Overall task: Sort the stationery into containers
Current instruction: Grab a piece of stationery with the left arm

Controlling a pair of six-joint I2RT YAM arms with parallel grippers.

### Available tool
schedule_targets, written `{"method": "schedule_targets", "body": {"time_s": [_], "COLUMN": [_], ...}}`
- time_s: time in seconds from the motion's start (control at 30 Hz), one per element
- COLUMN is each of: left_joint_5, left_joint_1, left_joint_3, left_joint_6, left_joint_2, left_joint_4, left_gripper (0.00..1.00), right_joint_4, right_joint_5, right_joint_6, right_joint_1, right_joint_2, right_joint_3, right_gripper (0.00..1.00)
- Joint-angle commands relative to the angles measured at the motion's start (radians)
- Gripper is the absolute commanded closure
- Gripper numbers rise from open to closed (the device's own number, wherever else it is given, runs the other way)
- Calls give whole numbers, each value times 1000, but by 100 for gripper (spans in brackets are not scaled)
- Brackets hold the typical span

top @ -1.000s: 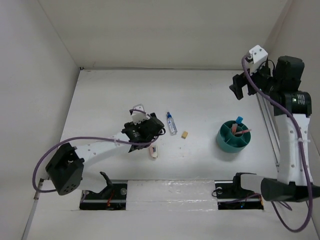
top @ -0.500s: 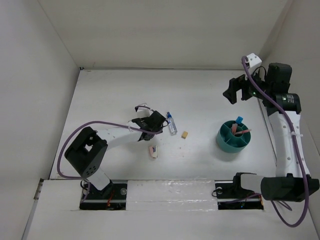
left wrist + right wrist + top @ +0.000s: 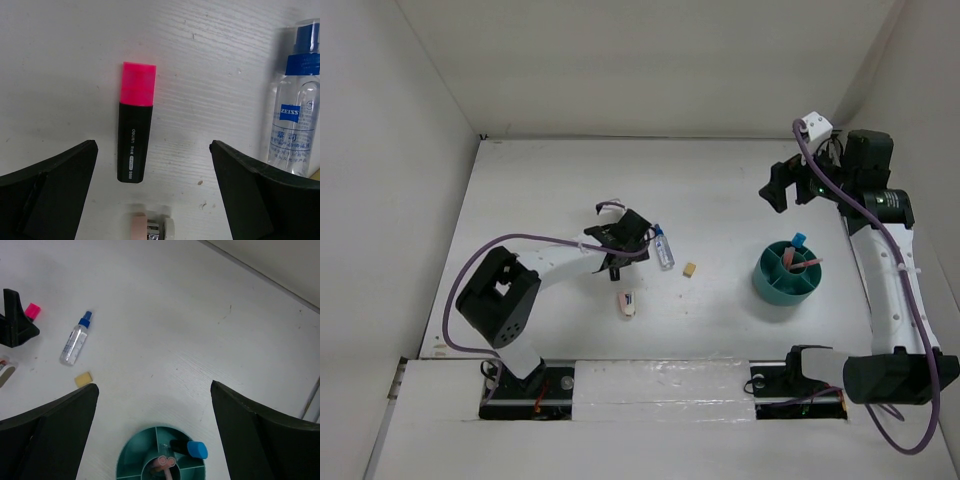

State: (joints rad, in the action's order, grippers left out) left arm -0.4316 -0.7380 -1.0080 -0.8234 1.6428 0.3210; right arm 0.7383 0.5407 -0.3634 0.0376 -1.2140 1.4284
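Left end effector (image 3: 152, 146) wide open above the pink-capped highlighter (image 3: 135, 125)
I hold nothing; the highlighter lies flat on the bench (image 3: 60, 60), beside the bottle (image 3: 292, 115). My right end effector (image 3: 155, 387), equally open and empty, hangs over the teal organiser (image 3: 131, 460).

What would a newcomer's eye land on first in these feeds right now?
The hot-pink cap of the black highlighter stands out first. The highlighter lies flat on the white table between the left fingers, which stand wide open either side of it. Next is the teal organiser cup on the right side, holding a blue-capped highlighter and pink pens, and framed by the open right fingers.
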Motion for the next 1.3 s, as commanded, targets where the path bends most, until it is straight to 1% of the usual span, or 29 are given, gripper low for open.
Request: {"method": "schedule_targets", "body": {"time_s": [0.0,0.03,0.13,0.3,0.33,0.37,0.47,0.6,0.63,0.67,0.77,0.8,0.83,0.87,0.97,1.0,1.07,1.13,1.17,1.2,1.27], "left_joint_5": [31,31,31,31,31,43,73,99,112,113,122,131,131,140,171,180,151,79,64,54,42], "left_joint_1": [0,0,0,0,0,0,0,31,31,40,40,40,40,40,40,40,20,-1,-1,-1,-1], "left_joint_3": [15,16,46,66,66,75,98,137,137,150,151,151,151,151,151,151,129,68,40,-10,-53], "left_joint_6": [15,15,4,4,4,4,4,15,15,27,27,38,38,49,72,90,101,136,136,170,194], "left_joint_2": [-5,6,6,47,48,48,48,48,48,48,48,48,48,48,48,22,-15,-61,-61,-75,-84], "left_joint_4": [16,33,30,30,30,20,1,-37,-37,-52,-53,-53,-65,-65,-92,-111,-120,-99,-59,-48,-28], "left_gripper": [6,6,11,13,15,20,29,45,51,63,77,91,97,100,100,100,100,100,100,100,100], "right_joint_4": [-53,-63,-63,-63,-63,-63,-63,-63,-63,-63,-63,-63,-63,-63,-54,-41,-27,-16,-16,-16,-16], "right_joint_5": [1,1,1,10,10,10,10,10,10,10,19,19,19,28,62,80,139,160,160,169,169], "right_joint_6": [-14,-14,-14,-14,-14,-14,-23,-23,-23,-23,-23,-23,-23,-23,-23,-23,-23,-23,-23,-23,-23], "right_joint_1": [-11,-11,-11,-11,-11,-11,-11,-11,-11,-11,-11,-11,-11,-11,-11,-11,-11,-21,-30,-30,-30], "right_joint_2": [28,37,37,47,47,47,56,56,56,56,56,56,56,56,56,45,30,16,7,7,-2], "right_joint_3": [-6,-6,-17,-26,-26,-26,-26,-26,-26,-26,-26,-26,-26,-26,-26,-26,-16,-6,-6,-6,-6], "right_gripper": [0,0,0,0,0,0,0,0,0,0,0,0,0,0,0,0,0,0,0,0,0]}}
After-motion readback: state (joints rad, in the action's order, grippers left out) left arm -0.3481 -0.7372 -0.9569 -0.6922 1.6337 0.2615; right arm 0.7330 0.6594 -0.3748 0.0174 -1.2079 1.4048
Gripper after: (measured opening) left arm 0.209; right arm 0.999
